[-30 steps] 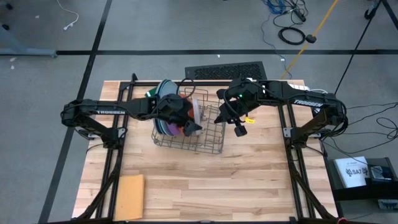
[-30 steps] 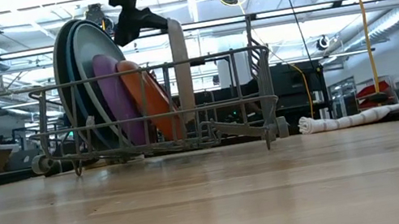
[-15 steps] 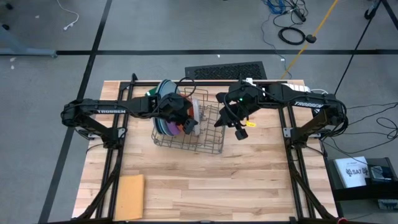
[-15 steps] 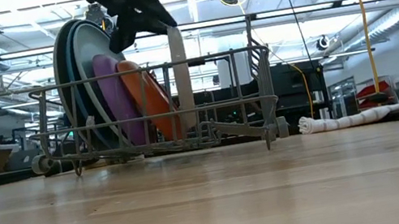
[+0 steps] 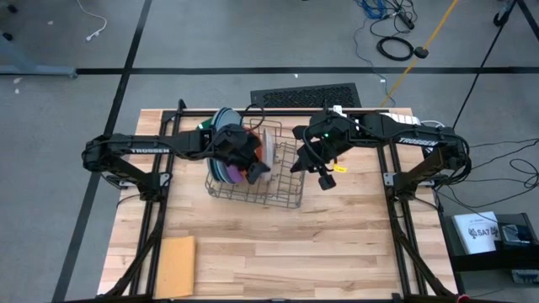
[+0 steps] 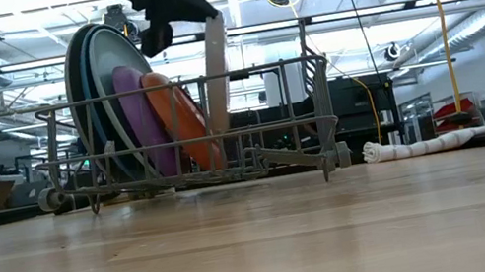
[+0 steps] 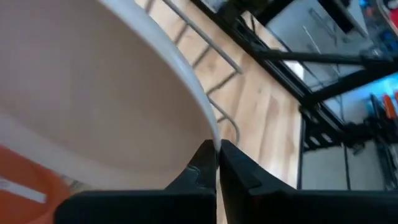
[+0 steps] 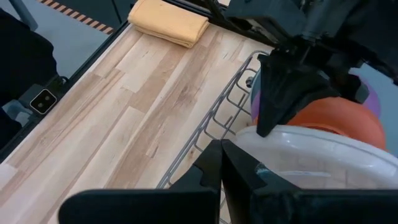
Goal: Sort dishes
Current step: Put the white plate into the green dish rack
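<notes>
A wire rack point(image 5: 285, 192) stands mid-table with the dishes on edge in its slots. From its left end I see a grey-blue point(image 6: 76, 95), a bright blue point(image 6: 89, 83) and a pale teal plate point(image 6: 115, 63), then a purple point(image 6: 139, 114) and an orange plate point(image 6: 181, 117). A light grey plate point(image 6: 217, 80) stands to their right, leaning. My left gripper point(image 7: 217, 152) is above the rack, shut on that plate. My right gripper point(image 8: 221, 158) hovers shut at the rack's right side point(image 5: 324, 178), touching nothing that I can see. My left gripper pinches the light grey plate's upper rim point(image 7: 211, 127) between its two fingers, at their free ends. The fingers point(image 6: 185, 11) come from above and from the table's left, slanting down. The plate's lower edge point(image 6: 220, 145) stays in the rack, and its top leans to the right.
A flat tan square sheet point(image 5: 177, 265) lies at the table's near left corner. A dark grille point(image 5: 305, 95) sits at the far edge. The near half of the table point(image 5: 320, 252) is bare wood. Cables and a towel lie beyond the table.
My left gripper has shut on the light grey plate's upper rim. The plate, upright a second ago, now leans with its top toward the table's right while its lower edge stays in the rack.
</notes>
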Tool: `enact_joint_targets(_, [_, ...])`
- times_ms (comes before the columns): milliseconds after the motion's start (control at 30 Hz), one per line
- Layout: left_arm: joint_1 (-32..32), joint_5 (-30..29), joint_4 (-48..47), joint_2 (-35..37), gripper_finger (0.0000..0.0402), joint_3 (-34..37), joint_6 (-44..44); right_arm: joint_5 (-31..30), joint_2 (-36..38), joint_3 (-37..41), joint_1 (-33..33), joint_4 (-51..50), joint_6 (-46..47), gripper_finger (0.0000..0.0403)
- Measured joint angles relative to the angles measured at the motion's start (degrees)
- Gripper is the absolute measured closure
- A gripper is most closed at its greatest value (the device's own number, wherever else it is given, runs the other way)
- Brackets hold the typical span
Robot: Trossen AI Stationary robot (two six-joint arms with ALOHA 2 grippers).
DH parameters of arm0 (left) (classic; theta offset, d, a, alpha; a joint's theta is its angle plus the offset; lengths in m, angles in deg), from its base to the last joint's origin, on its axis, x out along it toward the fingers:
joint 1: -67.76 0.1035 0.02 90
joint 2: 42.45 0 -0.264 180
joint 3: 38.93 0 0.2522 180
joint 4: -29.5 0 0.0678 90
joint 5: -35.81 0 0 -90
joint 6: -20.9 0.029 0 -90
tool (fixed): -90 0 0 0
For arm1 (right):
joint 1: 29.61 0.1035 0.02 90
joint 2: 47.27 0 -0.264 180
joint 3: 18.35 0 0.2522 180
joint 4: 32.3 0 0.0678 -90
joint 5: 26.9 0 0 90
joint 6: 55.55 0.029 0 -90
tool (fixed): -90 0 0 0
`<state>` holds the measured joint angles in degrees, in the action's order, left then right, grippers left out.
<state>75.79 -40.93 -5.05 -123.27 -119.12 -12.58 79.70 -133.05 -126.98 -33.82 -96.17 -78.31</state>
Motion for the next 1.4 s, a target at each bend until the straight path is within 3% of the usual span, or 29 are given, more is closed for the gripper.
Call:
enact_joint_targets(467, [3.2,10.8,0.9,0.0,0.0401,0.0,9.0,0.0,0.0,0.0,0.2,-0.5,0.0,0.0403])
enact_joint_targets(933, [6.2,14.2,1.2,0.0,0.0401,1.5,13.1,0.0,0.0,0.0,0.2,-0.9,0.0,0.0403])
enact_joint_targets(1200, [8.9,16.9,9.9,0.0,0.0402,7.8,11.7,0.0,0.0,0.0,0.2,-0.8,0.0,0.0403])
enact_joint_targets(1400, [9.4,18.8,10.3,0.0,0.0402,8.3,13.0,0.0,0.0,0.0,0.2,-0.8,0.5,0.0403])
